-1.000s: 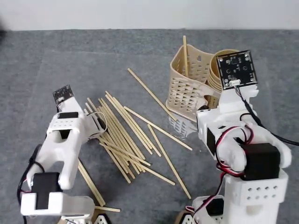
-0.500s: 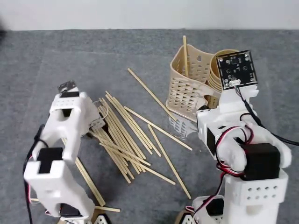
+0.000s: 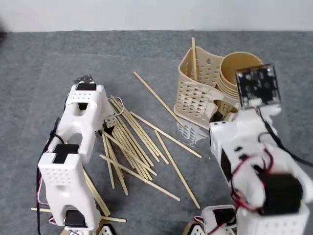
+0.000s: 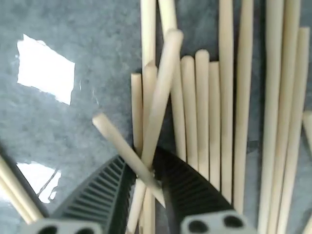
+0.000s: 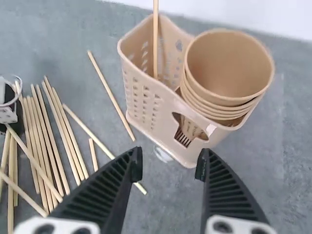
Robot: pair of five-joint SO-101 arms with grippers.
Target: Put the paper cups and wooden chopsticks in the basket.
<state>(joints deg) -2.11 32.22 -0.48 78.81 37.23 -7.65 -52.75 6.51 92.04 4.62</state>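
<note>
Left wrist view: left gripper [image 4: 145, 165] clamped on two crossed chopsticks [image 4: 159, 97]; in high view arm [image 3: 80, 122] covers that grip. Right wrist view: right gripper [image 5: 168, 161] spread wide, holding nothing. One basket [image 3: 195, 93] at table's [image 3: 49, 58] 1 o'clock, holding about five stacked paper cups [image 5: 229, 63] and one upright chopstick [image 5: 155, 39]. Loose pile [image 3: 132, 142] at basket's 8 o'clock, roughly twenty.

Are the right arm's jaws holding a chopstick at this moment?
No, the right gripper has its jaws wide apart with nothing between them, near the basket.
</note>
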